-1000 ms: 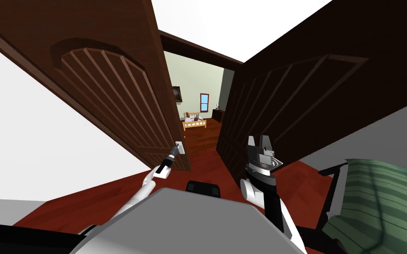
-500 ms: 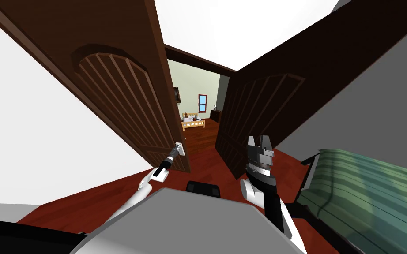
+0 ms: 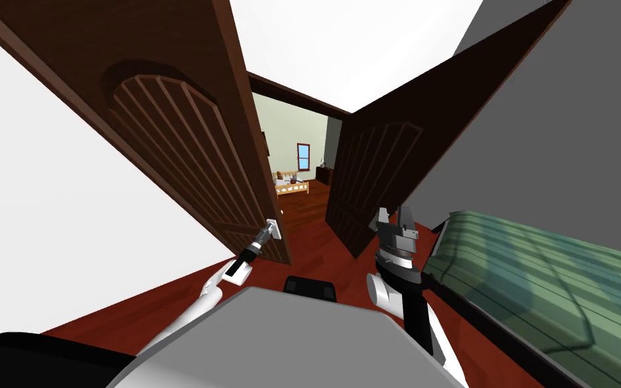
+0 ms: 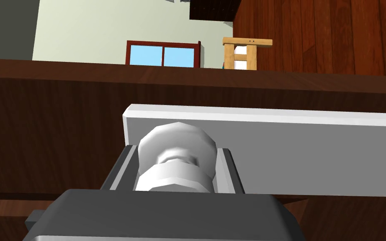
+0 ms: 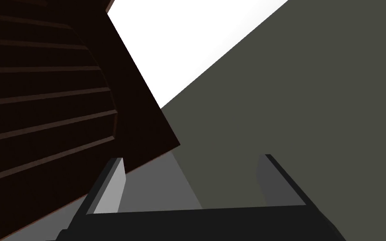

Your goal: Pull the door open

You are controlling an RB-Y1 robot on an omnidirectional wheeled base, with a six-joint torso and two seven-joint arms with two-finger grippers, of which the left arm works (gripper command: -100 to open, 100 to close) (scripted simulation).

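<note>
Between the earlier frames and this one my own view had swung right: the green-striped bed (image 3: 545, 269) had come much nearer on that side, and a grey wall (image 3: 572, 135) had opened behind it. How far the left door (image 3: 168, 135) had itself turned was hard to separate from that shift, though it probably had a little.

The left gripper (image 3: 270, 231) was pinching the pale round knob (image 4: 176, 144), one finger pressed to each side. The knob stood out from a grey plate (image 4: 313, 155) at the door's free edge. The right gripper (image 3: 394, 217) hung near the dark right door leaf (image 3: 376, 168), its fingers spread and holding nothing.

I judged the pull to be under way, with the door part open. The next move called for drawing the knob back along the door's arc without letting the grip twist off, while minding the bed close on the right.

A red-brown wood floor (image 3: 309, 222) ran through the gap to a far pale-green room with a small wooden bed (image 3: 291, 183) and a red-framed window (image 3: 303, 156).
</note>
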